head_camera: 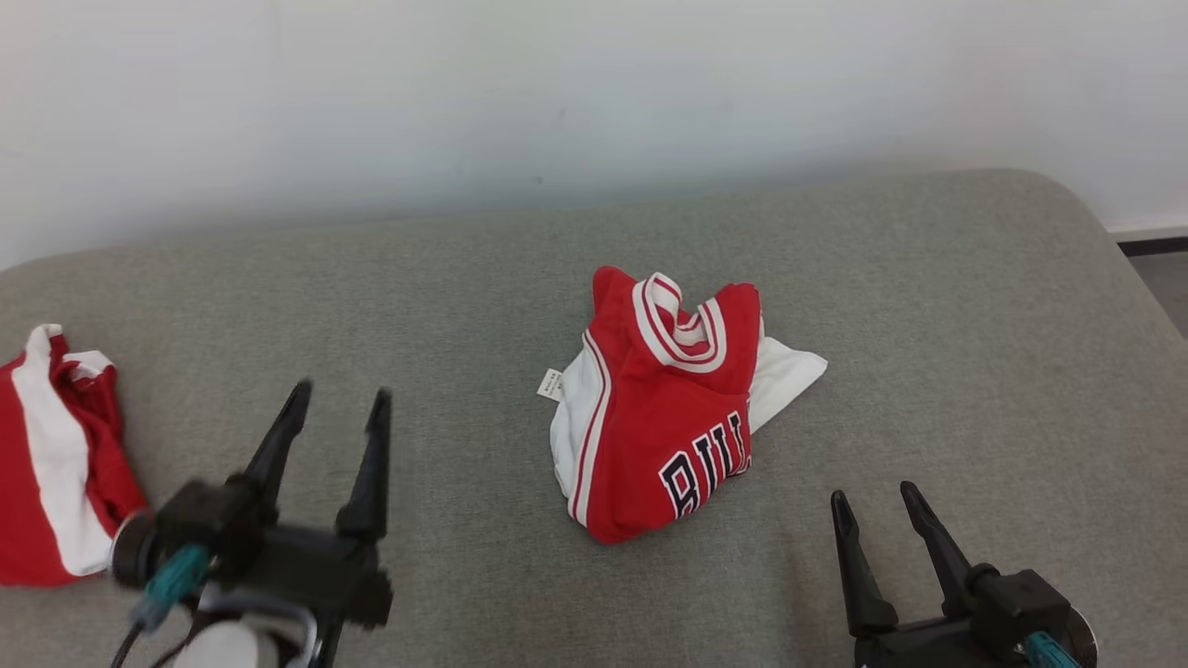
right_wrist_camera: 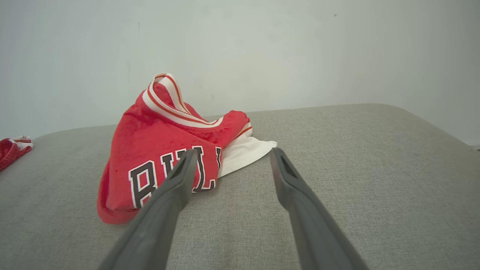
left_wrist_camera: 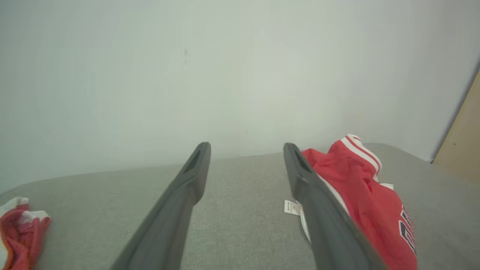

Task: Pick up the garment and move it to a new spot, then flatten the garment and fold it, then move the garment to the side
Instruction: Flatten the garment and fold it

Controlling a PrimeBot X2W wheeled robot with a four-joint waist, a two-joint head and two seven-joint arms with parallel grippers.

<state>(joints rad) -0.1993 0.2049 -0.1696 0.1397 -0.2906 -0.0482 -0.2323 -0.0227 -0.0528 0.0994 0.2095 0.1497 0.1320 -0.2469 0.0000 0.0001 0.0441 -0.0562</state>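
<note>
So the red jersey (head_camera: pixel 664 417) sits crumpled in the middle of the grey cushion (head_camera: pixel 928 306). Nearer, the left gripper (head_camera: pixel 341 391) hangs to its left and the right gripper (head_camera: pixel 873 493) to its right, both spread wide, empty, clear of the cloth. Another red-and-white garment (head_camera: pixel 56 455) lies at the left edge.

A crumpled red basketball jersey with white trim (head_camera: pixel 664 408) shows dark letters reading "BUL" before a fold hides the rest. The print on its small white label (head_camera: pixel 550 383) is too small to read. A second red-and-white cloth (head_camera: pixel 56 464) is cut off by the head view's left edge. The left gripper (head_camera: pixel 341 391) has a blurred body. The right gripper (head_camera: pixel 873 493) is cropped by the bottom edge, and in the right wrist view one of its dark fingers (right_wrist_camera: pixel 174 187) covers part of the lettering. A tan panel (left_wrist_camera: pixel 463 142) at the left wrist view's right edge is cropped and unidentifiable.
</note>
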